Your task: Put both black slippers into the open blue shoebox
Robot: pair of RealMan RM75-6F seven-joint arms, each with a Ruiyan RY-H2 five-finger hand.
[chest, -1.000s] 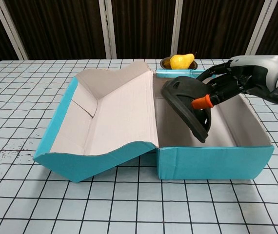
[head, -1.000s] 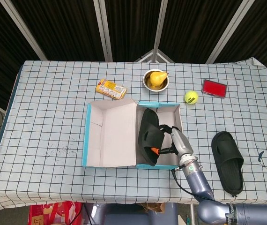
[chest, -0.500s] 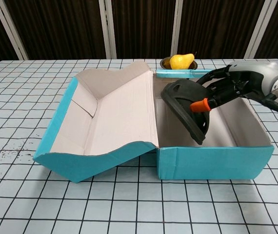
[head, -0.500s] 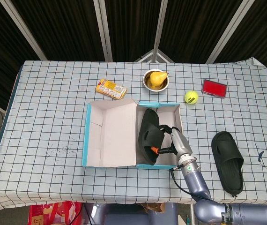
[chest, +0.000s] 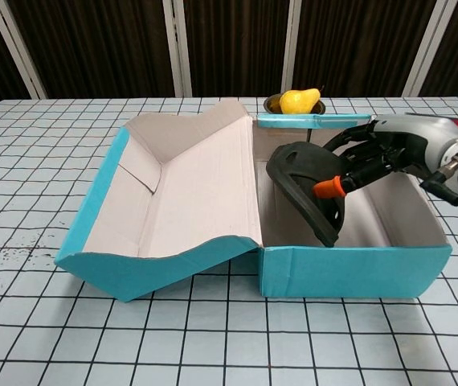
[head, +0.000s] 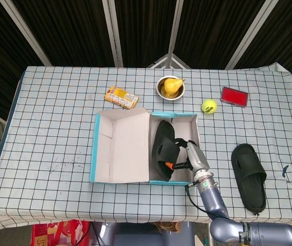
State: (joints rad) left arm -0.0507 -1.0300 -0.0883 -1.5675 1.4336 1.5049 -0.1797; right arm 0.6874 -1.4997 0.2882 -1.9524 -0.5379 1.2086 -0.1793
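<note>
Slipper is clamped in right robot hand, tilted, toe down inside box. Second slipper lies on counter, right of this hand, nearest it, long axis front-to-back.

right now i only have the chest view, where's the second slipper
Observer: The second slipper lies on the table to the right of the shoebox, sole down.
Operator: anything in the way over there
Observer: No; the tennis ball and the red case sit further back.
Operator: left arm free
Observer: The head view shows just its fingertips, at the left edge. The right robot hand is holding the first slipper tilted inside the box.
</note>
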